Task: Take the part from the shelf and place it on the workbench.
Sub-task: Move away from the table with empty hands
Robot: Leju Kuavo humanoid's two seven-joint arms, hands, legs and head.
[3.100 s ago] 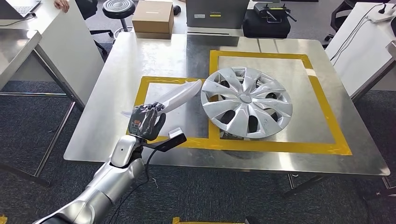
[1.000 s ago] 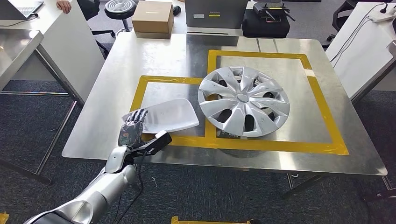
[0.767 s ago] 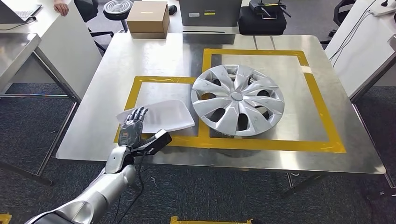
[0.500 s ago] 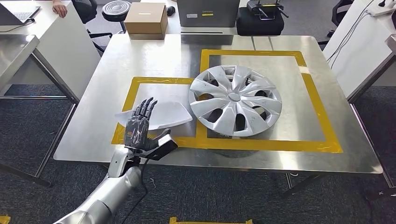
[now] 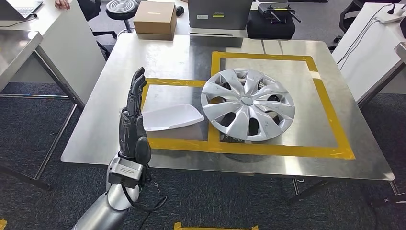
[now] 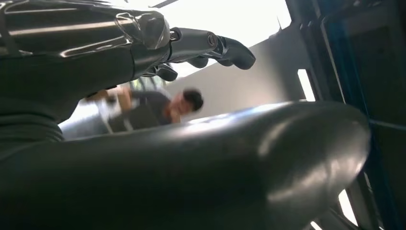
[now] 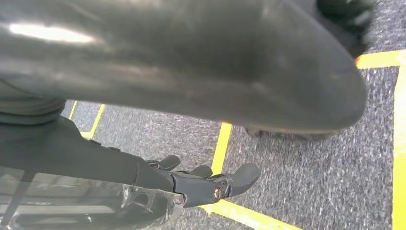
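Observation:
The white plastic part (image 5: pixel 170 117) lies flat on the steel workbench (image 5: pixel 158 60), inside the smaller yellow-taped square and just left of the silver hubcap (image 5: pixel 248 104). My left hand (image 5: pixel 133 120) stands upright over the workbench's near left edge with its fingers straight and pointing up; it holds nothing and is off the part. The left wrist view shows this left hand (image 6: pixel 119 158) close up, with nothing between thumb and fingers. My right hand (image 7: pixel 167 72) hangs over grey carpet, fingers (image 7: pixel 210 184) loosely bent and apart from the thumb, nothing in it.
A cardboard box (image 5: pixel 155 18), a grey case (image 5: pixel 220 14) and a black bag (image 5: pixel 273 24) sit beyond the workbench's far edge. A white desk (image 5: pixel 62 43) stands at the left and another desk (image 5: pixel 368 43) at the right. A person (image 6: pixel 186 103) shows behind my left hand.
My left hand has let go of the white part, which now lies flat in the smaller square. The hand has risen and turned upright, fingers pointing up. The camera shifted slightly.

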